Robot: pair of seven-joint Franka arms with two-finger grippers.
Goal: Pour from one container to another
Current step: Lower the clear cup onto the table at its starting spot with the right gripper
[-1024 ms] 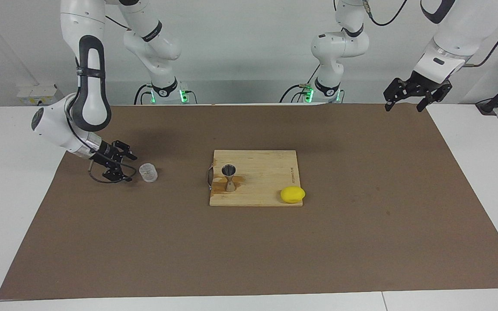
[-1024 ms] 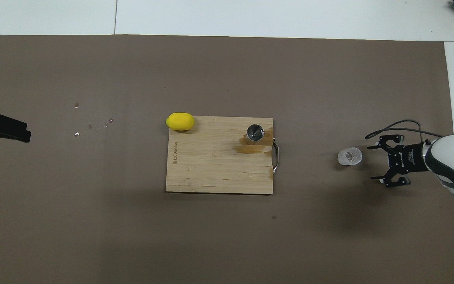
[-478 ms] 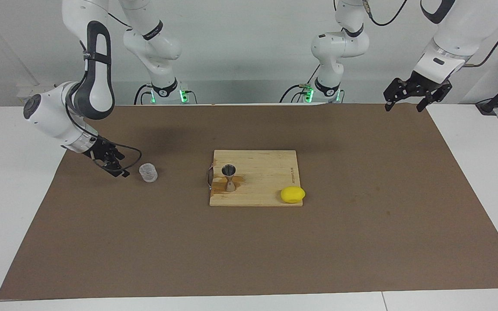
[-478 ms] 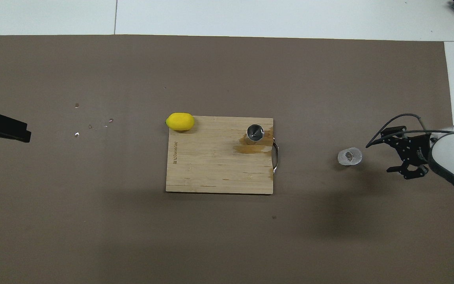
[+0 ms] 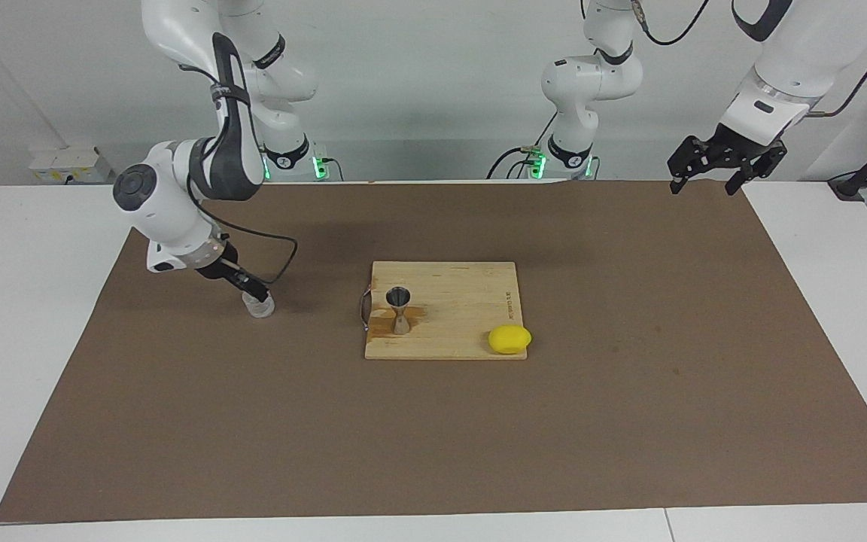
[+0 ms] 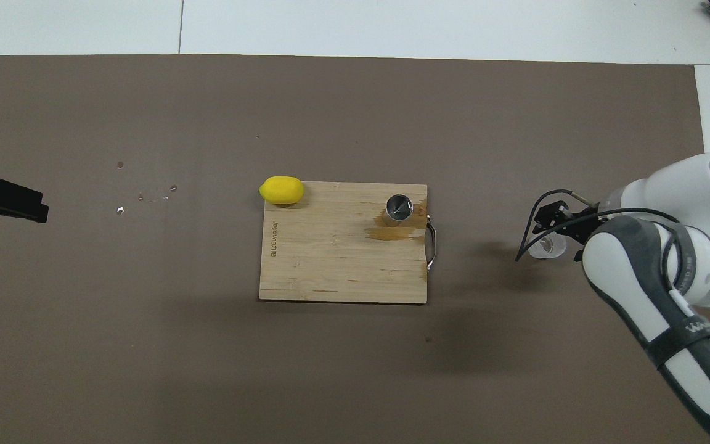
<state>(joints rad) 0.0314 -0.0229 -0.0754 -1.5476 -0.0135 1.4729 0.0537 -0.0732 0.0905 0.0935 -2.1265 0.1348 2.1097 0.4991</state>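
We see the right gripper slanting down onto the small clear, stubby glass cup with textured sides. Its tips are at the cup's rim. A second ago it lay low on the mat just beside the cup, on the side toward the right arm's end of the table, with its fingers splayed toward the glass. Since then the arm has swung up and round, so the wrist now leans in from the robots' side. From overhead the gripper covers part of the cup. Its jaws stand as wide as before and are not clamped on anything. We cannot tell whether a finger touches the glass.

The cup has not moved. It stands upright on the brown paper mat, toward the right arm's end and well apart from the pale wooden cutting board.

The small silvery steel hourglass-shaped jigger stays upright on the board, near the board's metal handle. A dark wet stain lies beside its foot. The yellow lemon rests at the board's corner farthest from the robots, toward the left arm's end, as it did earlier.

The left arm waits. The left gripper hangs with its jaws apart and empty high over the mat's end on the left arm's side, unchanged.
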